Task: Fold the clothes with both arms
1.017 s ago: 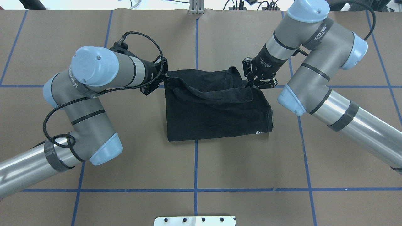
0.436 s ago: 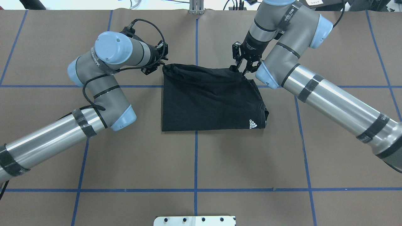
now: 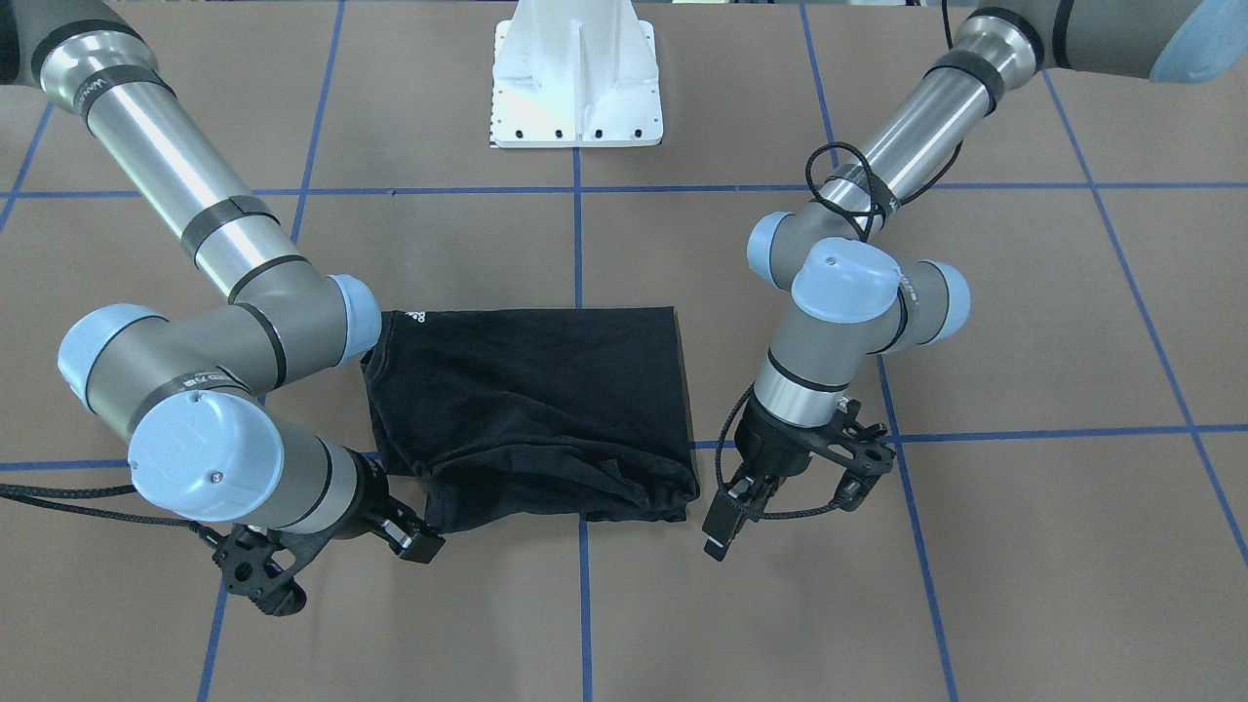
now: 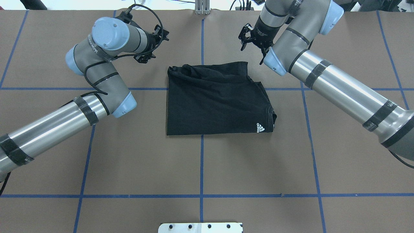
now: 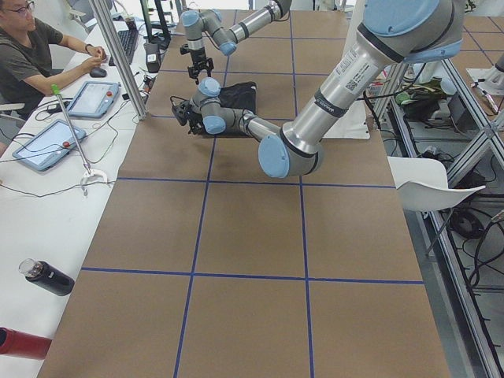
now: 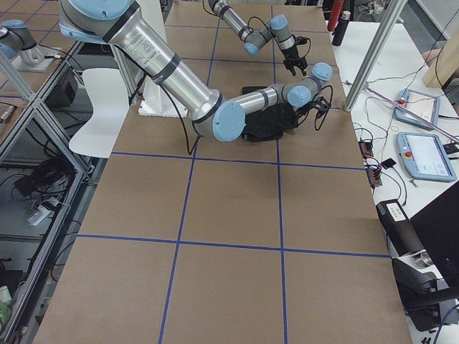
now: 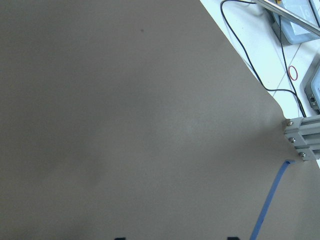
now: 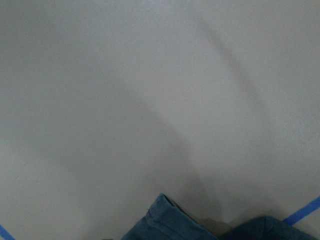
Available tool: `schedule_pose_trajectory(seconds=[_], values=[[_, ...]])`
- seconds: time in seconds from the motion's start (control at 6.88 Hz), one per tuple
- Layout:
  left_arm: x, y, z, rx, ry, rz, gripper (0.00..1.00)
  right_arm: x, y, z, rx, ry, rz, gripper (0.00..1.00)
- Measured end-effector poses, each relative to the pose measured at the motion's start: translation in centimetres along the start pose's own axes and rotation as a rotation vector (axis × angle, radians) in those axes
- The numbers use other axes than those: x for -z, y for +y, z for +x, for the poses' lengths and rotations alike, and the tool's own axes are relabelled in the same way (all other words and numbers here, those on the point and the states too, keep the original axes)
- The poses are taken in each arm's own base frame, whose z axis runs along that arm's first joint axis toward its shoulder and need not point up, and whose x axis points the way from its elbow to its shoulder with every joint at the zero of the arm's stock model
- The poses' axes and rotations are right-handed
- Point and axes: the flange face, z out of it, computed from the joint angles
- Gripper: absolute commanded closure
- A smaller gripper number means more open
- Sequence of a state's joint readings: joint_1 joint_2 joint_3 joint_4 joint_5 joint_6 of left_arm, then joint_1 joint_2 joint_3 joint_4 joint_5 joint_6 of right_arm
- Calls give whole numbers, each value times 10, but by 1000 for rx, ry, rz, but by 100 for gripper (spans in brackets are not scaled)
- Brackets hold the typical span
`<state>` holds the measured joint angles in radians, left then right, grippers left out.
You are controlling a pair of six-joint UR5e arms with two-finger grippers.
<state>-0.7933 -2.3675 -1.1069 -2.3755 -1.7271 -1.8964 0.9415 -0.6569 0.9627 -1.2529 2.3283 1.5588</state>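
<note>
T-shirt [image 4: 213, 103]: black, folded to a rectangle, lying at the centre of the brown table [image 4: 145, 161], far edge bunched. White adidas logo [image 4: 260, 127] at its near right corner. Left gripper [image 4: 155, 46] and right gripper [image 4: 251, 48]: raised beyond the shirt's far corners, apart from it, jaws spread, holding nothing. White pedestal base [image 4: 200, 227] at the table's near edge.
</note>
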Motion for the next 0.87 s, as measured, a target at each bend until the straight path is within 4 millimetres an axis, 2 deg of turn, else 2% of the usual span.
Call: schedule_pose_trajectory(seconds=[0.15,0.29,0.44,0.73,0.87], values=[[9,-10,-1,-44,5,-18,0,11,-7,8,17,-17,8,0],[28,-22,-13,-120,11,-59,0,24,-17,31,59,-37,21,0],[61,-34,-41,-244,28,-97,0,41,-34,68,136,-58,43,0],[122,-63,-112,-565,42,-103,0,82,-86,160,337,-73,111,0],[149,-91,-153,-741,22,-115,0,100,-113,205,434,-65,144,0]])
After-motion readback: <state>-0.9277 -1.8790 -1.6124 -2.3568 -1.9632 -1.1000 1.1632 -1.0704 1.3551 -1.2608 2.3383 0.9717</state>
